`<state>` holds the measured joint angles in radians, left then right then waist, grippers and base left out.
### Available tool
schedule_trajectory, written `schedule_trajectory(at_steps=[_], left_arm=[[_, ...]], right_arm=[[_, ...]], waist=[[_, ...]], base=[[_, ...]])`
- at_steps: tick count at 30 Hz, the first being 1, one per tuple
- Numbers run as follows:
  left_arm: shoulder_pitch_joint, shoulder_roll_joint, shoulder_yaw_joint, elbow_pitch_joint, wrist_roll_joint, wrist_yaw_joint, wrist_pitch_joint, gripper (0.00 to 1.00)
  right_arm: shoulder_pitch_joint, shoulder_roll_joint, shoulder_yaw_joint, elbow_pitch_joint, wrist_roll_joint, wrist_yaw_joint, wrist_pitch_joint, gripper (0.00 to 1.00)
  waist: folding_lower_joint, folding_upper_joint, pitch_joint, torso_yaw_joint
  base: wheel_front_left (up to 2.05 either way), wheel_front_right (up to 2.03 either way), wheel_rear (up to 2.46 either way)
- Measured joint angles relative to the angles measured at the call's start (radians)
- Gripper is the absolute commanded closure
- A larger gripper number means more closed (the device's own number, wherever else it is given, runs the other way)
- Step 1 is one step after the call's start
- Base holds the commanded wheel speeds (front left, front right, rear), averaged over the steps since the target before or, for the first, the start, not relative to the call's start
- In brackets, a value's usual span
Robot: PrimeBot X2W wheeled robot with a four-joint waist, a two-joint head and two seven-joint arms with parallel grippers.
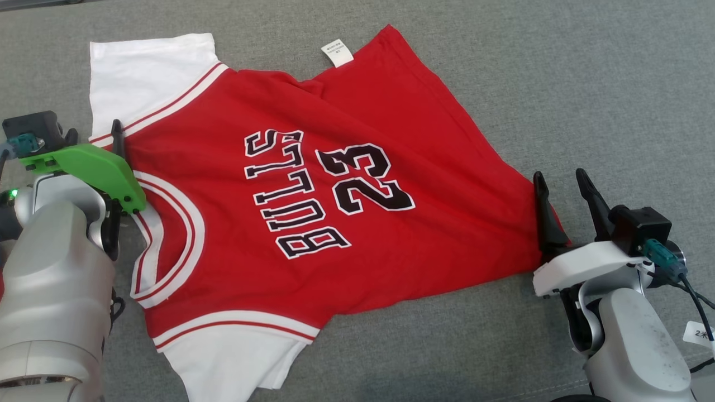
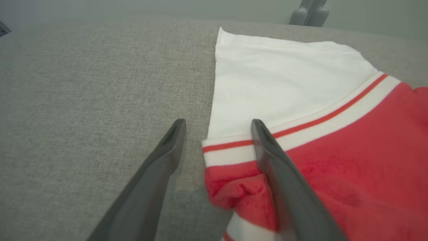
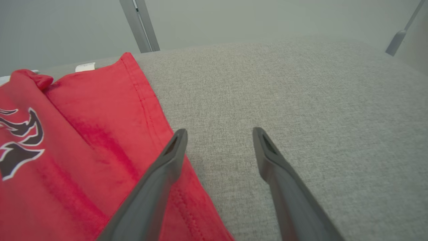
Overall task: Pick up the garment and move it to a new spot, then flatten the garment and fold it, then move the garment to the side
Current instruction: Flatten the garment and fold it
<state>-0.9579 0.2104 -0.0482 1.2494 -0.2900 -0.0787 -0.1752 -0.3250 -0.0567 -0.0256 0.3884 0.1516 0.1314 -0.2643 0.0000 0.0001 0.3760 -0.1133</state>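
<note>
The garment [image 1: 313,184], a red jersey with white sleeves and black "BULLS 23" lettering, lies spread out on the grey fabric surface [image 1: 558,84]. My left gripper [image 1: 94,132] stands open at the jersey's shoulder by the collar. In the left wrist view the left gripper [image 2: 218,124] straddles the garment's edge, one finger over the striped trim of the garment [image 2: 351,160] and the other over bare fabric. My right gripper [image 1: 561,184] is open at the hem corner. In the right wrist view the right gripper [image 3: 220,133] has its left finger above the garment [image 3: 83,140].
A white care tag [image 1: 337,53] sticks out at the jersey's far edge. Grey metal posts [image 3: 138,23] stand beyond the surface's far edge. Cables and a paper label [image 1: 698,334] hang by my right wrist. Bare grey surface stretches to the right of the jersey.
</note>
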Motion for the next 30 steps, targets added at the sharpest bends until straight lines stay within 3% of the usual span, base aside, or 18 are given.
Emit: schedule_trajectory(at_steps=[1, 2, 4, 6, 7, 8, 9, 17, 23, 27, 29, 30], left_arm=[[-0.006, 0.003, -0.004, 0.005, 0.001, 0.001, 0.011, 0.0], [-0.016, 0.012, -0.01, 0.014, 0.002, 0.004, 0.04, 0.1], [-0.026, 0.019, -0.016, 0.017, 0.003, 0.004, 0.052, 0.38], [-0.039, 0.029, -0.037, 0.019, 0.024, 0.001, 0.052, 0.56], [-0.044, 0.031, -0.043, 0.019, 0.028, 0.001, 0.046, 0.75], [-0.047, 0.033, -0.052, 0.02, 0.035, 0.001, 0.043, 0.8], [-0.048, 0.035, -0.055, 0.02, 0.038, 0.001, 0.047, 1.0], [-0.092, 0.074, -0.088, 0.006, 0.063, 0.015, -0.032, 1.0], [-0.167, 0.13, -0.117, -0.066, 0.095, 0.016, -0.081, 1.0], [-0.177, 0.135, -0.114, -0.133, 0.098, 0.017, -0.085, 1.0], [-0.173, 0.127, -0.102, -0.125, 0.087, 0.022, -0.089, 0.0], [-0.158, 0.121, -0.094, -0.123, 0.079, 0.027, -0.089, 0.0]], right_arm=[[-0.003, 0.001, 0.0, 0.001, 0.002, 0.0, 0.0, 0.0], [-0.008, 0.001, 0.001, 0.003, 0.003, 0.0, 0.0, 0.0], [-0.011, 0.002, 0.003, 0.004, 0.004, 0.0, 0.0, 0.0], [-0.015, 0.003, 0.005, 0.001, 0.005, 0.0, 0.0, 0.0], [-0.017, 0.003, 0.005, -0.004, 0.006, 0.0, 0.0, 0.0], [-0.019, 0.003, 0.005, -0.007, 0.006, 0.0, 0.0, 0.0], [-0.021, 0.003, 0.006, -0.008, 0.006, 0.0, 0.0, 0.0], [-0.044, 0.005, 0.016, -0.022, 0.016, 0.0, 0.0, 0.0], [-0.059, 0.005, 0.031, -0.027, 0.019, 0.0, 0.0, 0.0], [-0.063, 0.006, 0.039, -0.027, 0.027, 0.0, 0.0, 0.0], [-0.063, 0.006, 0.04, -0.023, 0.031, 0.0, 0.0, 0.0], [-0.063, 0.005, 0.042, -0.023, 0.033, 0.0, 0.0, 0.0]], waist=[[0.0, 0.0, 0.004, -0.001], [0.0, 0.0, 0.012, -0.004], [0.0, 0.0, 0.02, -0.007], [0.0, 0.0, 0.028, -0.01], [0.0, 0.0, 0.033, -0.012], [0.0, 0.0, 0.037, -0.014], [0.0, 0.0, 0.041, -0.015], [0.0, 0.0, 0.077, -0.037], [0.0001, 0.0, 0.102, -0.062], [0.0, 0.0, 0.114, -0.078], [0.0001, 0.0, 0.116, -0.08], [0.0001, 0.0, 0.116, -0.079]], base=[[0.0, 0.0, 0.0], [0.0, 0.0, 0.0], [0.0, 0.0, 0.0], [0.0, 0.0, 0.0], [0.0, 0.0, 0.0], [0.0, 0.0, 0.0], [0.0, 0.0, 0.0], [0.0, 0.0, 0.0], [0.0, 0.0, 0.0], [0.0, 0.0, 0.0], [0.0, 0.0, 0.0], [0.0, 0.0, 0.0]])
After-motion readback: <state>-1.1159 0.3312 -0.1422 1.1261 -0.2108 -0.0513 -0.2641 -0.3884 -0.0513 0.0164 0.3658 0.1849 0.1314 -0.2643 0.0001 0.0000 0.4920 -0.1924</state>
